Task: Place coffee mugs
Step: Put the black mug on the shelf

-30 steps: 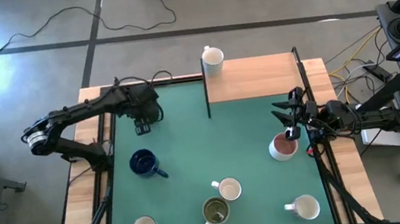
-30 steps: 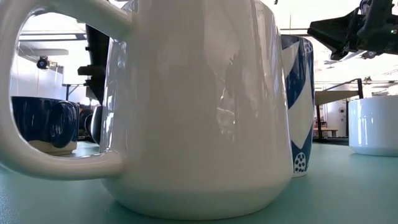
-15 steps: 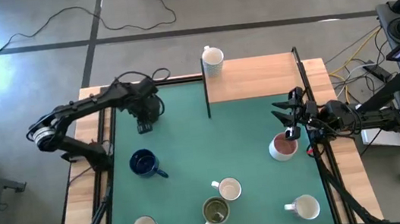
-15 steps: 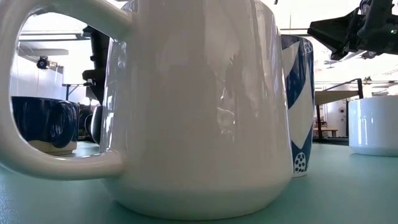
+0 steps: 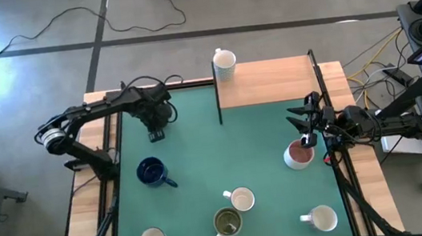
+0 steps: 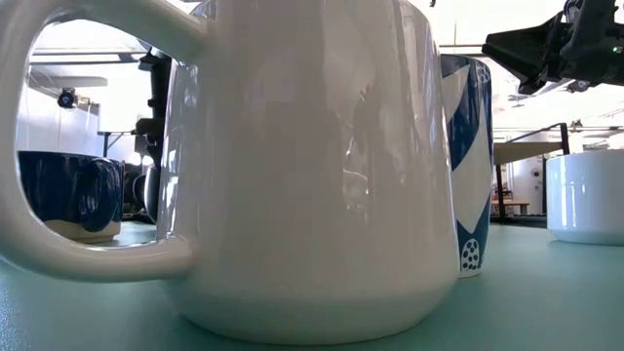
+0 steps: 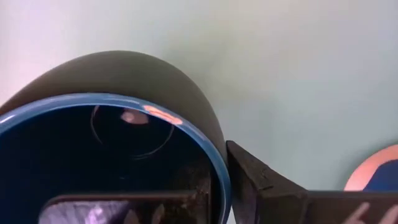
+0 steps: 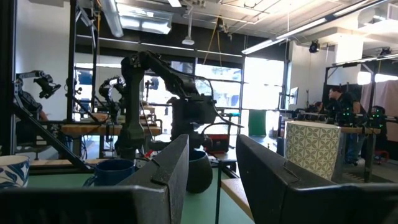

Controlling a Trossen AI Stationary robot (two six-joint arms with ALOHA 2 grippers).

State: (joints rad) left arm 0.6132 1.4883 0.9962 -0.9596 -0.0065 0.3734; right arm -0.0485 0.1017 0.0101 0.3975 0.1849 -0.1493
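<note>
One finger (image 7: pixel 261 180) inside dark mug (image 7: pixel 112 124), gripping rim.

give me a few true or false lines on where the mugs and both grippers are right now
1. The left gripper holds a dark mug by its rim. True.
2. The raised wooden board has three mugs on it. False: it has only one; a white mug stands on its far left corner.
3. The right gripper is shut on the pink-lined mug. False: its jaws are open and it sits beside that mug, holding nothing.
4. A navy mug stands on the green mat on the left arm's side. True.
5. The olive mug stands alone at the mat's far edge. False: it is near the front edge, right by a cream mug.
</note>
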